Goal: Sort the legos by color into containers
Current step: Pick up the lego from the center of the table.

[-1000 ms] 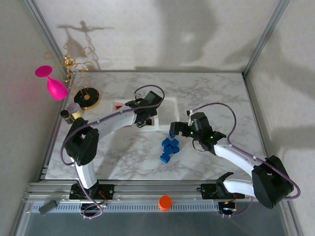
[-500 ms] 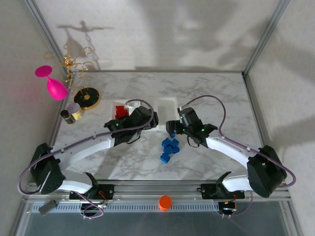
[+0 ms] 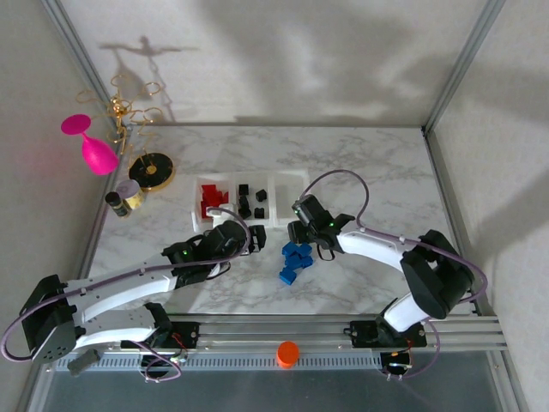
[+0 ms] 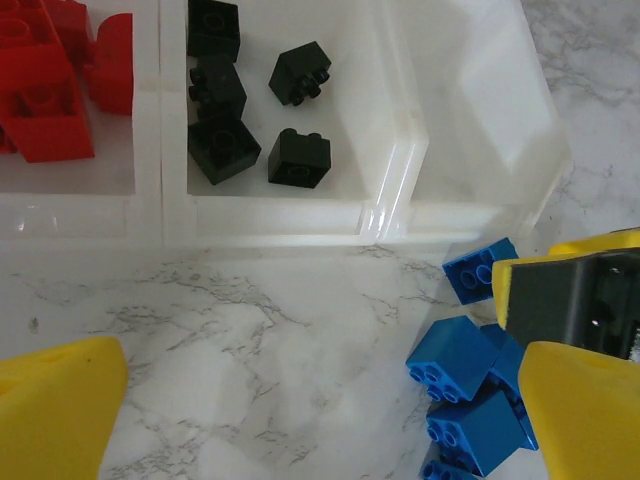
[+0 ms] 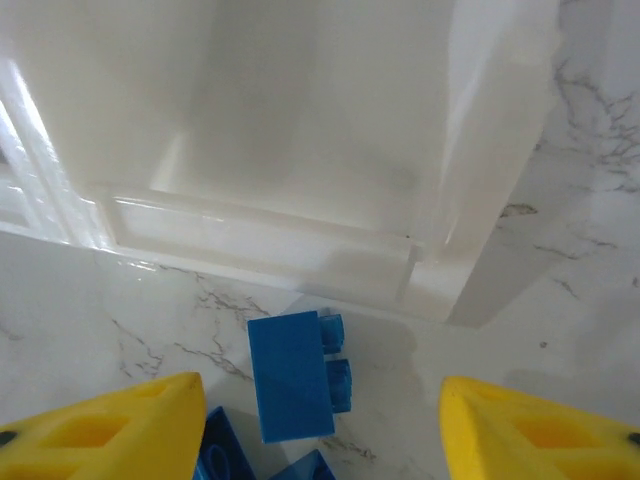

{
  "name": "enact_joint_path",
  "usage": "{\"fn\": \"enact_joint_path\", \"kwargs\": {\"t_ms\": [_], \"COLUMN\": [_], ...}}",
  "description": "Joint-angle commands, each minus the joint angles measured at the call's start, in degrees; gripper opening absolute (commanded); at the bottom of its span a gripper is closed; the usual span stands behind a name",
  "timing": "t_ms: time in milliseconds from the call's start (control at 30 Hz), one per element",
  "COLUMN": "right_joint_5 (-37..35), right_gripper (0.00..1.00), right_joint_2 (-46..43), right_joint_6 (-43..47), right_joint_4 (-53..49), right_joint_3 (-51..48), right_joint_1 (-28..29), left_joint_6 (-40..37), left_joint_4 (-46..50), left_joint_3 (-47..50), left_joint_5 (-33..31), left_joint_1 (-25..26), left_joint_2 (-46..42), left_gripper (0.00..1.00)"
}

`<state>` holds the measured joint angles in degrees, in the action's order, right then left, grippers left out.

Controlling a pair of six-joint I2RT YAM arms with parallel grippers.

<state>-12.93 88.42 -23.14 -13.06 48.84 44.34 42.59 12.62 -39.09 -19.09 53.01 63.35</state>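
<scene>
White marble-look tabletop (image 3: 369, 163), pale walls (image 3: 300, 60), metal frame (image 3: 463, 60). Clear 3-tray plastic row (image 3: 290, 182) mid-table: red bricks (image 3: 208, 199) in L tray, black bricks (image 3: 244, 206) in mid tray. Blue bricks (image 3: 295, 257) loose on the marble just in front. R gripper (image 5: 320, 425) jaws spread either side of one blue brick (image 5: 290, 375), no contact. L gripper (image 4: 325, 405) spread wide beside the pile.

Pink goblet (image 3: 93, 148), gold wire rack (image 3: 129, 107), black-gold disc (image 3: 155, 170) far left; orange cap (image 3: 287, 353) at near edge.
</scene>
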Motion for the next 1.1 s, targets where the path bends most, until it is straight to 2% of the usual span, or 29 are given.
{"fn": "enact_joint_path", "kwargs": {"t_ms": [0, 433, 667, 1067], "right_joint_5": [-1.36, -1.04, -0.87, -2.62], "right_gripper": [0.57, 0.37, 0.24, 0.23], "right_joint_2": [1.89, 4.49, 1.93, -5.09], "right_joint_6": [-0.23, 0.0, -0.33, 1.75], "right_joint_4": [0.82, 2.49, 1.39, -1.18], "right_joint_3": [1.97, 2.3, 2.24, 5.46], "right_joint_1": [0.74, 0.93, 1.28, 1.41], "left_joint_6": [-0.8, -0.77, -0.5, -3.34], "left_joint_4": [-2.9, -4.09, -3.65, -3.45], "left_joint_3": [0.68, 0.6, -0.01, -3.29], "left_joint_5": [-0.72, -1.26, -0.77, -1.78], "left_joint_1": [0.73, 0.82, 0.86, 0.3], "left_joint_2": [-1.14, 0.54, 0.42, -2.01], "left_gripper": [1.0, 1.0, 1.0, 1.0]}}
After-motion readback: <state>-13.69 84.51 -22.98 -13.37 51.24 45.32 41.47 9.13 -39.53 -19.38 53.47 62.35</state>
